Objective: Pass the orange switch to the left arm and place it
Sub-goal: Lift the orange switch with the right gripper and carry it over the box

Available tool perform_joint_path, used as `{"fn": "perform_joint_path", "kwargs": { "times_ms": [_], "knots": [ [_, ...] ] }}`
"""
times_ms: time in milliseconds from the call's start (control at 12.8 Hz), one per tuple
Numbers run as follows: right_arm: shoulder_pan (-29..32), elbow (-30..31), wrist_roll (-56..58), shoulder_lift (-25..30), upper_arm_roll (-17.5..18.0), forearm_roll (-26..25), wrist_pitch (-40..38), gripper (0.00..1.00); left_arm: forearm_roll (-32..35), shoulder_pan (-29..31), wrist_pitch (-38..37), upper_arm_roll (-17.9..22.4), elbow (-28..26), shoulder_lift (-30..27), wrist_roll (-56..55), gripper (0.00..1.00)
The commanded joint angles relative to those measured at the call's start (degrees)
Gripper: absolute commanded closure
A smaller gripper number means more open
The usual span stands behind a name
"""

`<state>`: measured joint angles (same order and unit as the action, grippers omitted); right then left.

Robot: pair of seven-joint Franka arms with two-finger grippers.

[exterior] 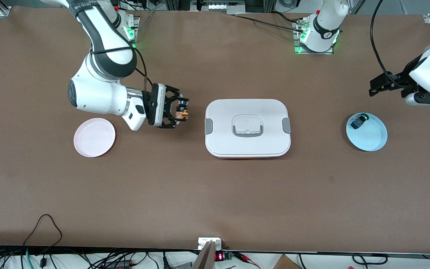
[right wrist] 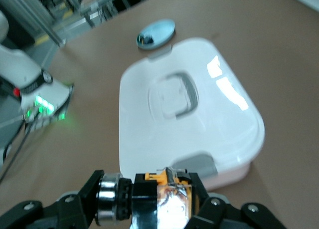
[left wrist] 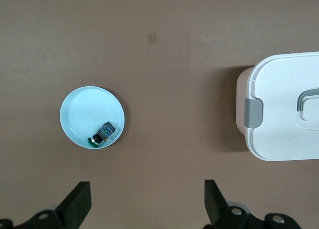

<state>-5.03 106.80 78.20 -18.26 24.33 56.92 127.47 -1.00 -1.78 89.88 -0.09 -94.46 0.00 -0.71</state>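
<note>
Now the orange switch [exterior: 181, 112] is gripped tight between the closed-in jaws of the right gripper [exterior: 180, 111], held in the air over bare table between the pink plate [exterior: 94, 137] and the box [exterior: 247, 127]. Meanwhile the left gripper [left wrist: 147, 201] is held wide open, empty, near the blue plate [left wrist: 79, 114].

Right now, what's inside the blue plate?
The blue plate holds only the small black-blue component with a green round end, near its rim. The plate under it is visible.
</note>
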Motion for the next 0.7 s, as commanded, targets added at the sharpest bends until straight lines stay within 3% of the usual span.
{"fn": "perform_joint_path", "kwargs": {
  "times_ms": [0,390,546,624],
  "knots": [
    [-4.44,-2.81,-0.51,-1.16,0.37,10.19,5.75,0.77,-0.06,-0.15,-1.37,0.01,2.09,1.05,0.53,0.00],
    [-17.27,-12.12,-0.95,-6.69,0.37,25.93,20.77,0.77,-0.58,-0.06,-1.37,0.18,2.18,1.05,0.79,0.00],
    [-20.36,-14.85,-1.03,-8.54,0.37,29.37,24.30,0.76,-1.72,-0.06,-3.46,0.18,2.18,1.14,1.23,0.00],
    [-21.33,-16.35,-1.03,-9.42,0.37,30.69,24.75,0.77,-5.47,0.20,-6.18,0.27,2.27,2.10,1.15,0.00]
  ]
}}
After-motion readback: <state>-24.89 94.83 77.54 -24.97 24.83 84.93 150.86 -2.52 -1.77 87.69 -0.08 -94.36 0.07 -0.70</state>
